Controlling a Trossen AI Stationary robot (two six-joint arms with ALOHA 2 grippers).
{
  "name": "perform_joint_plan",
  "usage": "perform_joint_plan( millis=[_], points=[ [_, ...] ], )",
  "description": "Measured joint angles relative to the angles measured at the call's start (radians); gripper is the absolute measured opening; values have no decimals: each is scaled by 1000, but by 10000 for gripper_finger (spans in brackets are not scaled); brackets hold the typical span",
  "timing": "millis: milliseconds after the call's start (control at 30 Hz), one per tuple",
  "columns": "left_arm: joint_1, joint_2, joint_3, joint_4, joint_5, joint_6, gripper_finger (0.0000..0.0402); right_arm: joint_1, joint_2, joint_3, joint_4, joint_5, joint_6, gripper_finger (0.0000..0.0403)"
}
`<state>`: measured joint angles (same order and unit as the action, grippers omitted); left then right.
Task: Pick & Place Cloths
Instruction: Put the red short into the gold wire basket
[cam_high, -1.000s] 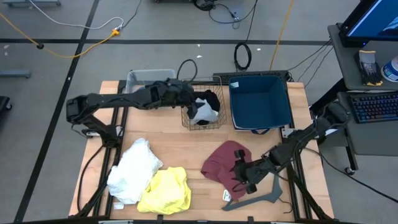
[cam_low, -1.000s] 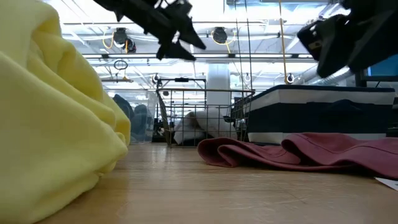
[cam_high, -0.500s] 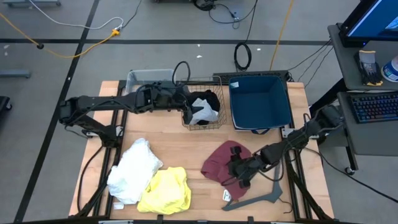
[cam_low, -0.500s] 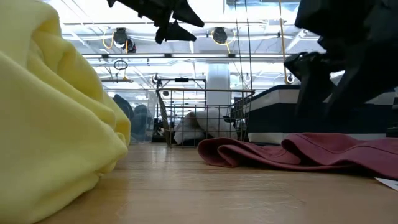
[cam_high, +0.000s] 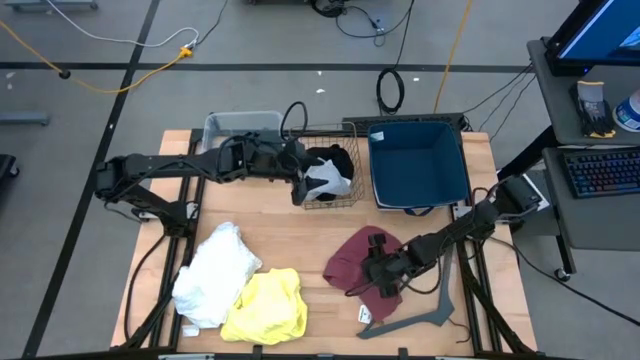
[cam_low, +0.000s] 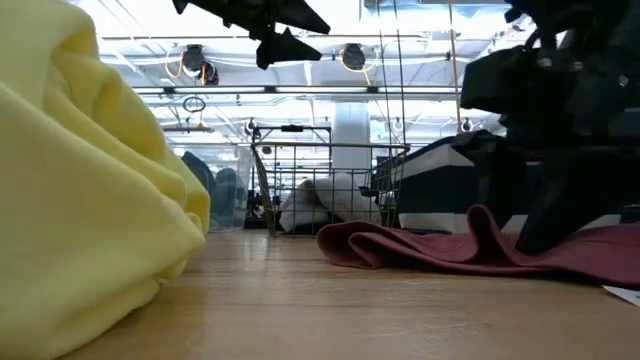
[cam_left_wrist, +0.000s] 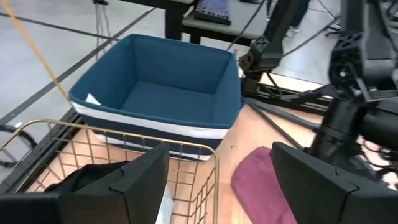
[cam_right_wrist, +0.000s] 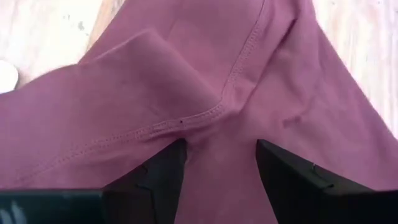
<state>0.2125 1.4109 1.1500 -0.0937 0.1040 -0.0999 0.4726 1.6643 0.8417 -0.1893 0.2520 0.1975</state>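
Note:
A maroon cloth (cam_high: 352, 262) lies flat on the table's right half, and my right gripper (cam_high: 378, 277) is down on it, open, its fingers on either side of a raised fold (cam_right_wrist: 217, 118). A white cloth (cam_high: 215, 272) and a yellow cloth (cam_high: 266, 306) lie at the near left. Black and white cloths (cam_high: 332, 172) lie inside the wire basket (cam_high: 322, 203). My left gripper (cam_high: 299, 180) hangs open in the air over the basket's left rim and touches nothing. My right gripper comes at the maroon cloth from above, slanting toward the table's left. Its fingertips (cam_right_wrist: 168, 162) stand on the cloth near a stitched seam (cam_right_wrist: 186, 121). A ridge (cam_low: 485, 222) of cloth is pushed up between and beside them, and the rest lies on the table.
A blue bin (cam_high: 418, 165) stands at the far right beside the wire basket, and a grey bin (cam_high: 236, 124) at the far left. A dark grey hanger (cam_high: 412, 320) and a small tag (cam_high: 365, 315) lie near the table's near right edge.
My right gripper has come down and toward the table's left onto the maroon cloth, and a ridge of cloth has risen beside its fingers. My left gripper has risen a little and drawn back toward the basket's left rim, staying open.

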Motion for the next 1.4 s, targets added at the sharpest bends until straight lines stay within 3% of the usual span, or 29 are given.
perform_joint_plan(
  millis=[233, 567, 833, 1167, 1400],
  points=[
    [-11, 0, 0, 1, 56, 41, 282, -29, 54, 4, 19, -71, 66, 161],
    [-41, 0, 0, 1, 56, 84, 283, -35, 33, 1, 50, -103, 73, 10],
    [-65, 0, 0, 0, 56, 122, 282, -32, -34, -5, 50, -139, 70, 3],
    [-108, 0, 0, -1, 55, 149, 283, -32, -276, -2, 73, -116, 35, 1],
    [-141, 0, 0, -1, 55, 150, 283, -32, -453, -2, 149, -39, -31, 1]
  ],
)
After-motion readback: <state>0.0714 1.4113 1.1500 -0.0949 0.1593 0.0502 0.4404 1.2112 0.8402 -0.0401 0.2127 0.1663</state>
